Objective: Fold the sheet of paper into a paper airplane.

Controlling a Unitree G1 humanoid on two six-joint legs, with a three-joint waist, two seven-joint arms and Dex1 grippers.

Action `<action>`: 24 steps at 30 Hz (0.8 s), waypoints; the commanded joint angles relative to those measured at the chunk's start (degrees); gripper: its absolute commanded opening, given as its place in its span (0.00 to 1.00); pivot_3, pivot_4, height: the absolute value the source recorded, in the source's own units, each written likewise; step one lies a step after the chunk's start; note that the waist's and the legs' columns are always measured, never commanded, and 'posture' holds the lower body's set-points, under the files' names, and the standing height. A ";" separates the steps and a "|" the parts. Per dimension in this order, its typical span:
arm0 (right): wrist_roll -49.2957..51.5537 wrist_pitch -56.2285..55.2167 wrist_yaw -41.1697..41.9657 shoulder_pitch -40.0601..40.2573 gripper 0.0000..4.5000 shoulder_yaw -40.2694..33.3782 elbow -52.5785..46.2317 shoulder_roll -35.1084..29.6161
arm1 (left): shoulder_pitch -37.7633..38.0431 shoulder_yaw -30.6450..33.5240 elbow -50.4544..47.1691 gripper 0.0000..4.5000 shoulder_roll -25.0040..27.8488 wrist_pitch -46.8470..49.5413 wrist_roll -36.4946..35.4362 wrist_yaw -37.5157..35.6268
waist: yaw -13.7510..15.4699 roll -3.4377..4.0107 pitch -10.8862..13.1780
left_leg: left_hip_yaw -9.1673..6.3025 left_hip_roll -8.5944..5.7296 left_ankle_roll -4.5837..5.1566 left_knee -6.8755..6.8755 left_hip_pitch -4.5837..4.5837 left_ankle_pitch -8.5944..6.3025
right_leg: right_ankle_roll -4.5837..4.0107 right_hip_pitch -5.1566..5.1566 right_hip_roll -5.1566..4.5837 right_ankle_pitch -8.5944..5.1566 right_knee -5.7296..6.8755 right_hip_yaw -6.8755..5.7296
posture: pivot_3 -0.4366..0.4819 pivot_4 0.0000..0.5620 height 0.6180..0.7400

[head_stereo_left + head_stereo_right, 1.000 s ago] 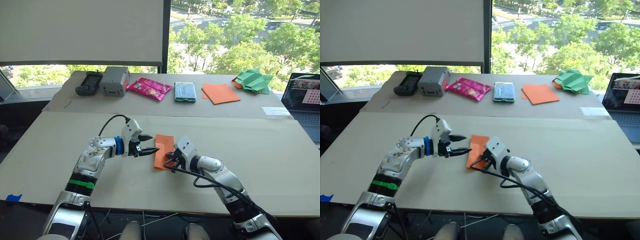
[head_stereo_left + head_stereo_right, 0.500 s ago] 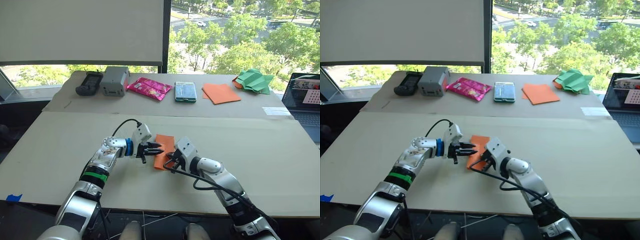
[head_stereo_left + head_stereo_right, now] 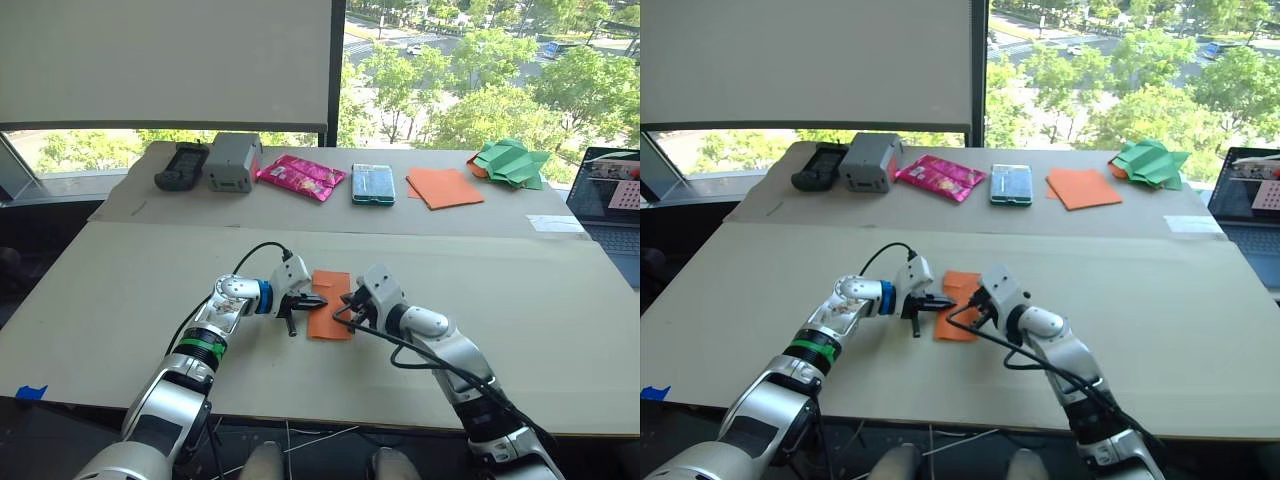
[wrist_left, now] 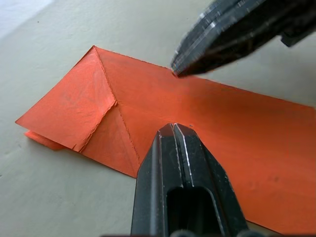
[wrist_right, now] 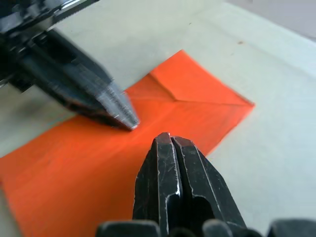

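Observation:
The sheet of paper (image 3: 330,285) is orange and lies flat at the middle of the near table, folded into a narrow strip. One end has triangular flaps (image 4: 94,106). My left gripper (image 3: 318,300) is shut, and its tips press down on the sheet's left part (image 4: 174,126). My right gripper (image 3: 340,313) is also shut, with its tips on the sheet (image 5: 170,137) from the other side. The two tips sit a short gap apart. Neither gripper holds the paper. The paper airplane is out of view.
On the far table stand a black device (image 3: 180,165), a grey box (image 3: 232,162), a pink packet (image 3: 300,177), a teal phone-like item (image 3: 371,184), smooth orange sheets (image 3: 443,187) and green crumpled paper (image 3: 510,162). A laptop (image 3: 608,195) sits at the right edge.
My left gripper has moved right onto the sheet and gone from open to shut. The right gripper has stayed shut on the sheet.

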 commanded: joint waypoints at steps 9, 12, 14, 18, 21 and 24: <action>-2.73 -3.43 3.10 -2.80 0.00 2.54 8.37 -0.20 | 3.23 -1.83 -1.44 0.00 1.13 1.31 3.03 0.00 | -0.14 0.00 -0.04 | 0.01 0.00 0.03 -0.01 0.07 0.02 | 0.04 0.03 0.00 -0.08 0.14 0.02 | 0.48 0.27 0.69; -3.90 -3.09 1.70 -4.17 0.00 2.53 12.62 0.78 | 3.77 -1.81 -2.62 0.00 1.45 1.84 2.93 0.02 | -0.42 0.01 -0.05 | 0.00 0.00 0.02 -0.01 0.11 0.01 | 0.00 0.04 0.00 -0.10 0.19 0.02 | 0.48 0.27 0.69; -4.19 -3.51 1.27 -5.06 0.00 2.44 14.86 1.21 | 4.12 -1.81 -3.37 0.00 1.62 2.23 2.82 0.03 | -0.56 0.02 -0.09 | -0.01 0.00 0.02 -0.01 0.14 0.01 | -0.01 0.04 0.00 -0.11 0.25 0.02 | 0.48 0.27 0.69; -4.55 -4.59 0.30 -7.66 0.00 1.92 19.74 2.01 | 4.77 -1.80 -4.62 0.00 1.96 2.85 2.78 0.05 | -0.95 0.00 -0.14 | -0.02 0.00 0.02 -0.01 0.18 0.01 | -0.06 0.04 0.00 -0.15 0.39 0.02 | 0.48 0.27 0.69; -4.63 -5.62 -0.15 -9.49 0.00 1.39 22.85 2.41 | 5.06 -1.81 -5.24 0.00 2.10 3.25 2.77 0.16 | -1.01 0.02 -0.17 | -0.03 0.00 0.02 -0.01 0.22 0.01 | -0.07 0.03 0.00 -0.21 0.51 0.02 | 0.48 0.27 0.69; -4.78 -6.85 -0.08 -10.82 0.00 1.51 25.16 2.88 | 5.27 -1.85 -5.70 0.00 2.13 3.53 2.79 0.23 | -1.02 0.03 -0.17 | -0.04 0.00 0.02 -0.01 0.22 0.01 | -0.08 0.03 0.00 -0.25 0.55 0.02 | 0.48 0.27 0.69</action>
